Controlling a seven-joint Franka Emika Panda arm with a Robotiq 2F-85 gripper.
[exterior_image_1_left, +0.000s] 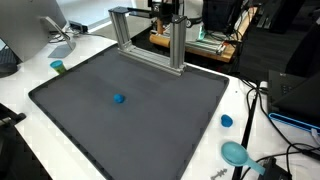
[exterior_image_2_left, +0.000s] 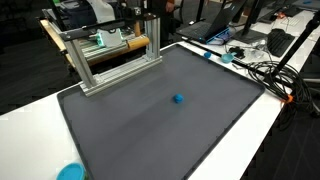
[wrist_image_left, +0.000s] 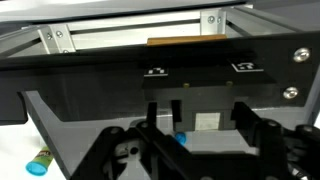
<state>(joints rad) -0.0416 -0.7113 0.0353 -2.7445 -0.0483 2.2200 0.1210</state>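
Note:
A small blue object (exterior_image_1_left: 118, 99) lies near the middle of the dark grey mat (exterior_image_1_left: 90, 130); it also shows in the exterior view from the opposite side (exterior_image_2_left: 178, 99) and small between the fingers in the wrist view (wrist_image_left: 180, 138). My gripper (wrist_image_left: 197, 115) is open and empty, its two black fingers wide apart. In both exterior views it sits high at the back (exterior_image_1_left: 166, 12) (exterior_image_2_left: 150, 14), behind the aluminium frame (exterior_image_1_left: 150, 45), far from the blue object.
The aluminium frame (exterior_image_2_left: 110, 55) stands on the mat's back edge. A teal scoop (exterior_image_1_left: 58, 67), a blue lump (exterior_image_1_left: 227, 121) and a green tub with a blue lid sit on the white table. Cables (exterior_image_2_left: 270, 75) trail at one side.

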